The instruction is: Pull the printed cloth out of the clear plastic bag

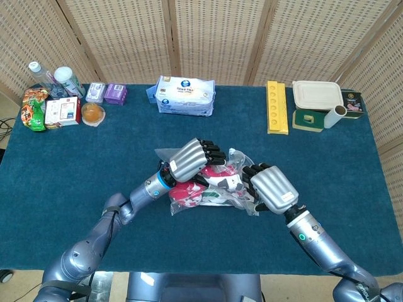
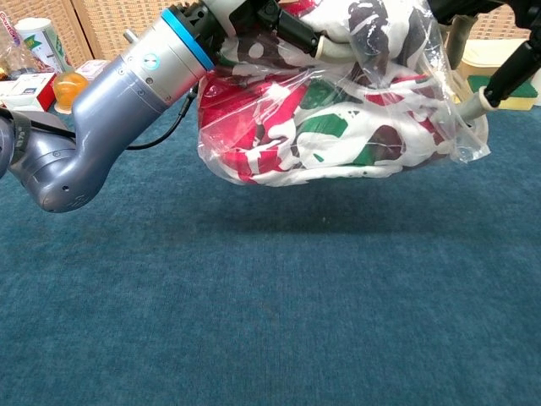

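Observation:
The clear plastic bag (image 2: 463,142) holds the printed cloth (image 2: 279,127), a red, white, green and black bundle. It hangs off the blue table (image 2: 270,321), roughly level. In the head view the bag (image 1: 244,204) with the cloth (image 1: 187,191) sits between both hands at the table's middle. My left hand (image 1: 192,160) curls over the bundle's left top and grips it; whether its fingers reach the cloth itself is unclear. My right hand (image 1: 271,187) grips the bag's right end. In the chest view the left hand (image 2: 247,13) and right hand (image 2: 505,71) are cut off by the top edge.
Along the far edge stand a wet-wipes pack (image 1: 186,95), a yellow tray (image 1: 276,107), a white lidded box (image 1: 317,94) and a white roll (image 1: 334,116). Bottles, snack packs and small boxes (image 1: 53,104) cluster at the far left corner.

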Robot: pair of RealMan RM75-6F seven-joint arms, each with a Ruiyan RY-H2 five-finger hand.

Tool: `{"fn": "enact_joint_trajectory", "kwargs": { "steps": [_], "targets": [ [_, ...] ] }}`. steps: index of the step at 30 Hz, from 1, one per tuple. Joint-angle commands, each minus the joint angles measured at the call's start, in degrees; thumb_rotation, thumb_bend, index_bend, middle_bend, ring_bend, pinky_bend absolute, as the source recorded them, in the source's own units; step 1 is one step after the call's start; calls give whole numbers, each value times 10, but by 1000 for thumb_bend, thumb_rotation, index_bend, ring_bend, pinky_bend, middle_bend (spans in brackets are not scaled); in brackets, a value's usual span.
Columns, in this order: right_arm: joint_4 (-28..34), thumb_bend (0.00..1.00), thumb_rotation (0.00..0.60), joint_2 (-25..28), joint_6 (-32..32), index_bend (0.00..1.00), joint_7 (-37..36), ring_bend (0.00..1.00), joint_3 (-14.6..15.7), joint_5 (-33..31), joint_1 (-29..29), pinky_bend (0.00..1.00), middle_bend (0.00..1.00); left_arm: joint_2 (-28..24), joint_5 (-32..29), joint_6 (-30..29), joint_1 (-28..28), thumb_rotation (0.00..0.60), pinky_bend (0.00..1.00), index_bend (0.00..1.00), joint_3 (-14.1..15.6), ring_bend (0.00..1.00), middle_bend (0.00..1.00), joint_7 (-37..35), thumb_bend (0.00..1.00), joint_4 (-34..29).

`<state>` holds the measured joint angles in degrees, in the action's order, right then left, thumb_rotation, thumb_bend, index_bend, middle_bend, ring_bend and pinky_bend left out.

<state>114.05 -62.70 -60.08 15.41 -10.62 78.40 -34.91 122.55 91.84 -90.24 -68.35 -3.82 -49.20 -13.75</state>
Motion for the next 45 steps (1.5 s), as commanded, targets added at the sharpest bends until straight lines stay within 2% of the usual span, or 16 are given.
{"fn": "enact_joint_trajectory", "kwargs": {
  "steps": [1,7,22,31,45],
  "targets": [
    [1,322,600,0,0,492,0,391,-1,-2,-1,406,362,0,1,0,2,600,686,931,1,649,674,-1,302,0],
    [7,361,600,-2,10,492,0,398,-1,-15,-9,415,362,1,3,2,4,600,685,931,4,646,673,-3,302,0],
    [6,365,600,-23,2,540,12,443,-7,-34,-21,448,371,8,0,7,4,600,683,931,1,642,674,-6,300,-2],
    [7,364,600,-27,-5,629,19,473,-7,-44,-21,449,384,8,-10,23,8,600,679,931,-7,634,674,-16,297,-11],
    [15,365,600,-19,3,655,-9,485,3,-49,-17,451,393,-6,-4,43,28,600,651,932,5,593,645,-27,293,-24]
  ]
}}
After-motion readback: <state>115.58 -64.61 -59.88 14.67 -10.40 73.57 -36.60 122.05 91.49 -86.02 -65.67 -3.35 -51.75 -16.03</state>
